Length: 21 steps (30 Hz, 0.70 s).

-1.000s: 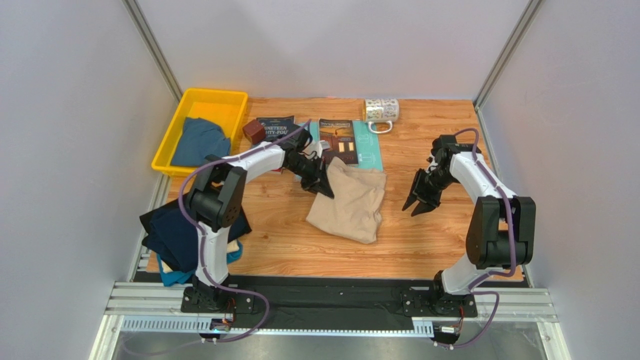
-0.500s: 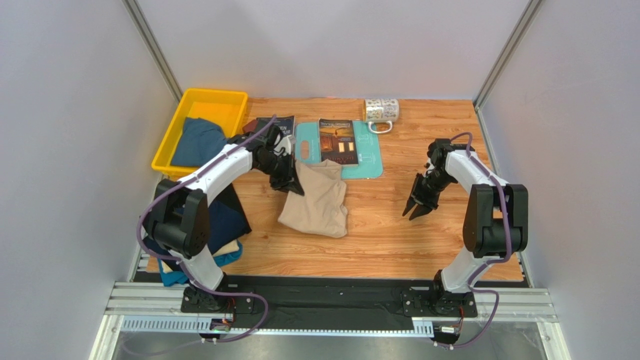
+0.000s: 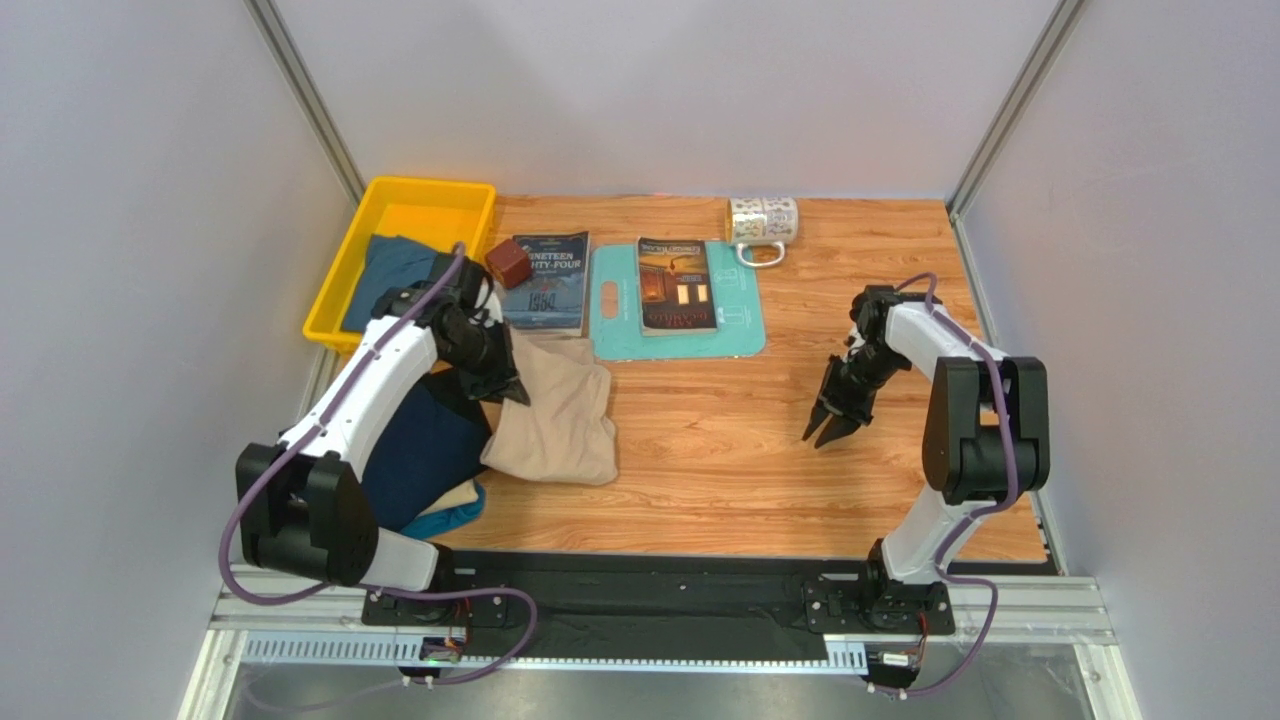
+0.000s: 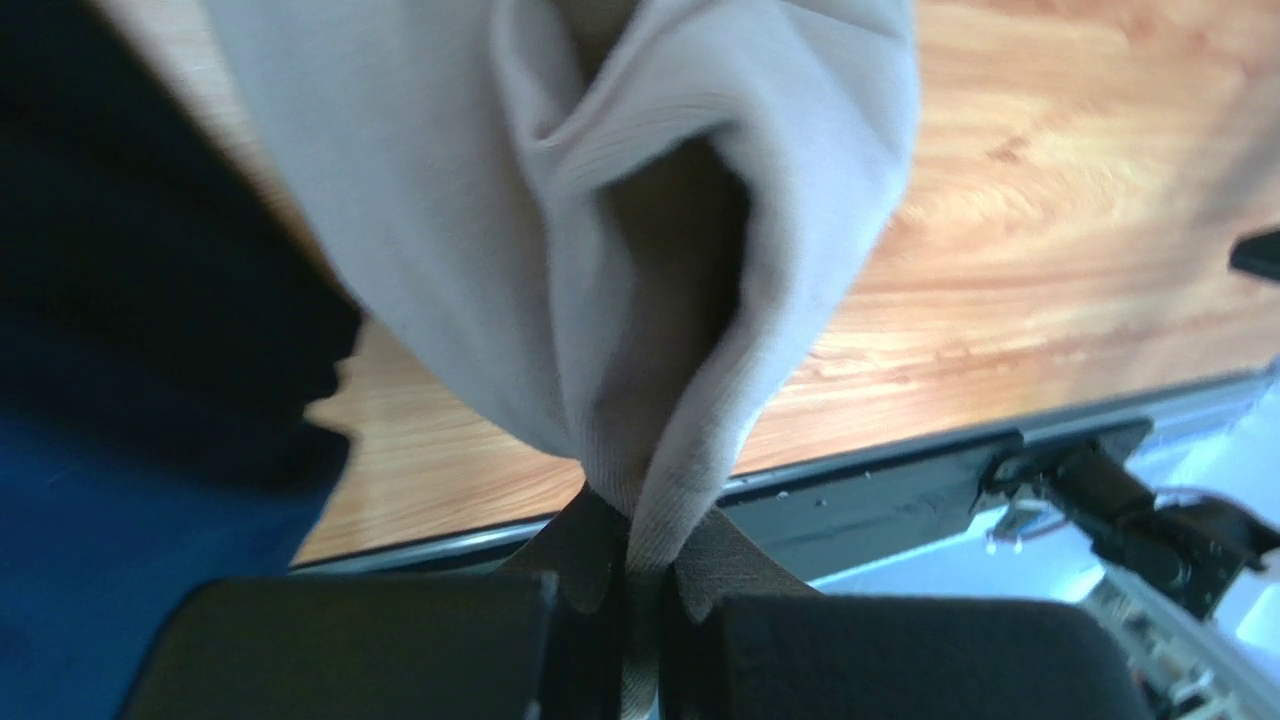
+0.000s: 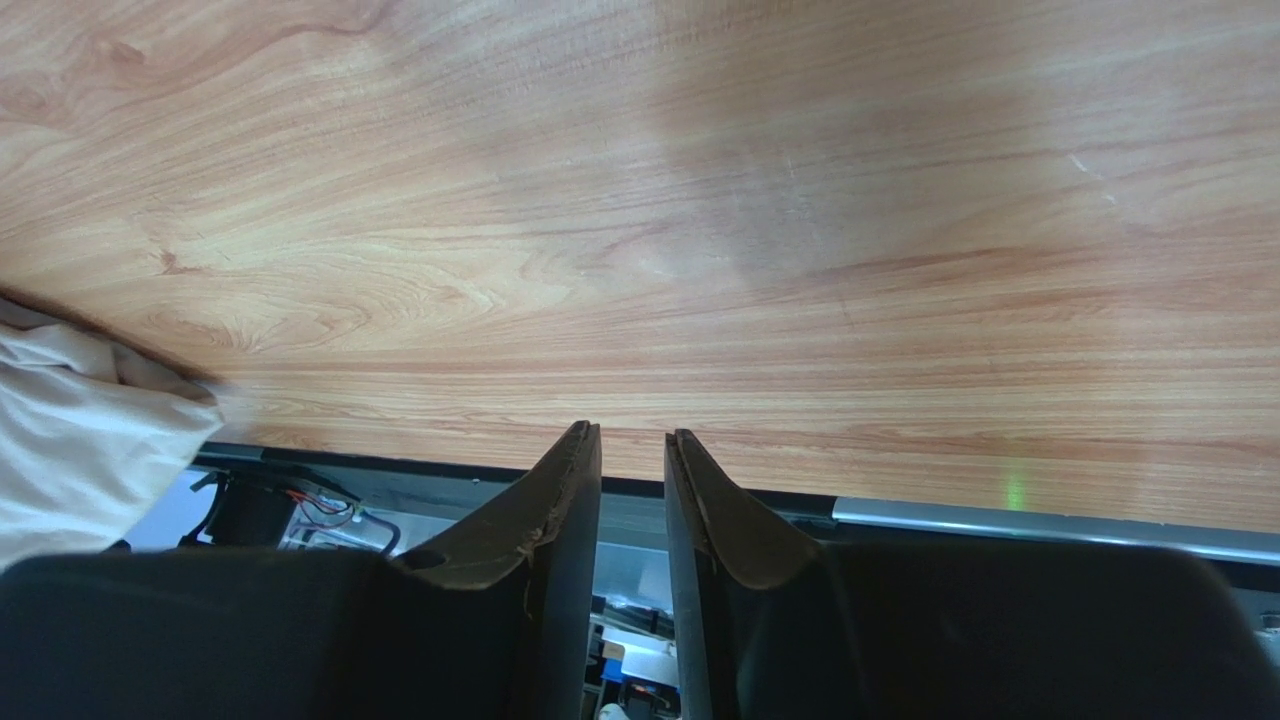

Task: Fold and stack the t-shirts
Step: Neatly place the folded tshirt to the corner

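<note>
At the left edge of the table [image 3: 721, 465] lies the dark navy t-shirt [image 3: 418, 450]. This looks like the stacking step: the beige t-shirt [image 3: 559, 428], folded and held up just right of the navy one with its near-left part overlapping it, should be kept clear so its folds do not drag open, then laid squarely on top. The left gripper [image 4: 639, 600] is clamped on a beige fold; its arm reaches along the left edge, wrist turned inward. Toward the right edge the right gripper [image 5: 631, 450] hangs over bare wood, pointing down, jaws a narrow slit apart, grasping nothing, its arm folded back
</note>
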Available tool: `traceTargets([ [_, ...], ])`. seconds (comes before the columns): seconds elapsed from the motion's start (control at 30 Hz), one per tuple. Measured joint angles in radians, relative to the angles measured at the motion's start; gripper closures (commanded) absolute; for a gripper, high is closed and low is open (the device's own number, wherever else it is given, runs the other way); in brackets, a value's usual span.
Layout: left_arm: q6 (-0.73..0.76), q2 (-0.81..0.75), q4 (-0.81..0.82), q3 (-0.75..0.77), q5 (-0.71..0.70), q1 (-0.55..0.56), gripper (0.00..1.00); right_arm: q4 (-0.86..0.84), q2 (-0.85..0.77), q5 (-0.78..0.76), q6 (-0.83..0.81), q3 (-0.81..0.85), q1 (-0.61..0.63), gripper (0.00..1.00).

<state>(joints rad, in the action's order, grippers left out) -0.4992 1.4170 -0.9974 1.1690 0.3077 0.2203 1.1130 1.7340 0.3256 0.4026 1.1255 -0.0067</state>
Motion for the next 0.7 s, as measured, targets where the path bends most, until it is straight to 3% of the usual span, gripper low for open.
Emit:
traceTargets([
  [0.23, 0.001, -0.047, -0.103, 0.031, -0.104, -0.151, 1.0, -0.012, 0.023, 0.011, 0.0, 0.0, 0.0, 0.75],
  [0.4, 0.011, -0.042, -0.165, 0.158, -0.152, -0.226, 1.0, -0.022, 0.035, 0.024, 0.0, -0.009, 0.0, 0.76],
  [0.7, -0.014, -0.026, -0.221, 0.306, -0.238, -0.264, 1.0, -0.027, 0.066, 0.034, 0.0, -0.013, 0.0, 0.77],
])
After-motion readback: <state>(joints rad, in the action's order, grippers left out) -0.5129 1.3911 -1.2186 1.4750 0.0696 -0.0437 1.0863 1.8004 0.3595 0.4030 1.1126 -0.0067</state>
